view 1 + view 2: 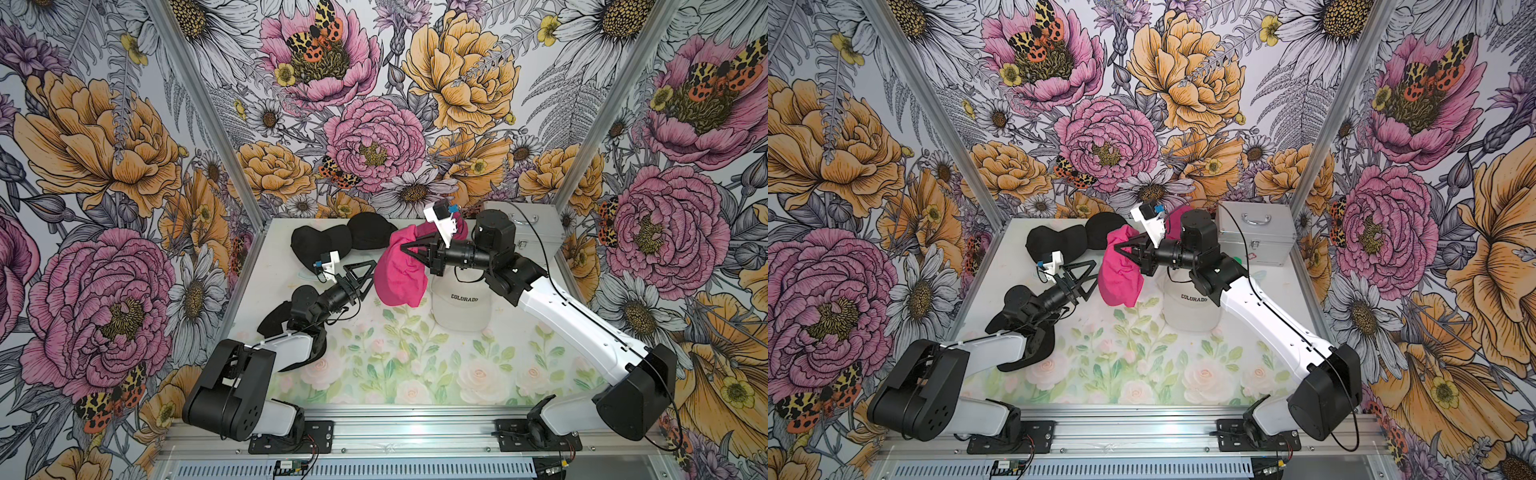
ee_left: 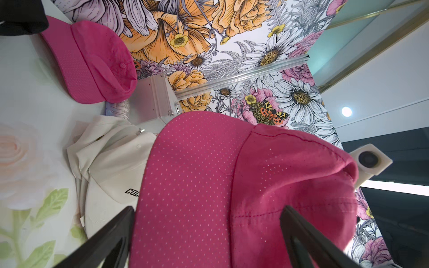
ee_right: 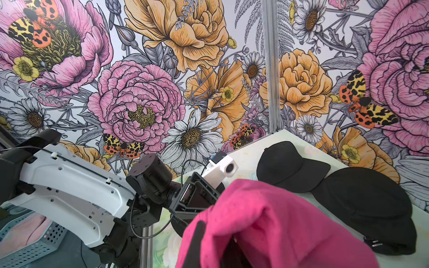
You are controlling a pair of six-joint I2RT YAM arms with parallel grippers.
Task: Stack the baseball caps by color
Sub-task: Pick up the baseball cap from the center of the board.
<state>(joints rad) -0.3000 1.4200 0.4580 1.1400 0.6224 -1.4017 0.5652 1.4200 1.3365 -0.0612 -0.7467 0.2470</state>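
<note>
A hot pink cap [image 1: 399, 270] [image 1: 1119, 274] hangs above the table, and my right gripper [image 1: 405, 249] [image 3: 216, 246] is shut on its crumpled crown [image 3: 267, 220]. My left gripper [image 1: 371, 277] [image 2: 207, 208] stands open right beside it, its fingers [image 2: 111, 232] wide on either side of the dotted brim [image 2: 190, 185]. I cannot tell whether they touch it. Another pink cap [image 2: 92, 62] [image 1: 1177, 216] lies at the back. A cream "COLORADO" cap [image 1: 461, 307] [image 2: 111, 167] sits below the right arm. Two black caps [image 1: 316, 245] [image 1: 370, 230] lie at the back left, and a third [image 1: 278, 320] under the left arm.
A silver metal case [image 1: 528, 224] [image 1: 1254, 232] with a handle stands in the back right corner, close behind the right arm's wrist. Floral walls with metal posts [image 1: 582, 158] close in the table on three sides. The flower-printed table top [image 1: 395, 365] runs to the front rail.
</note>
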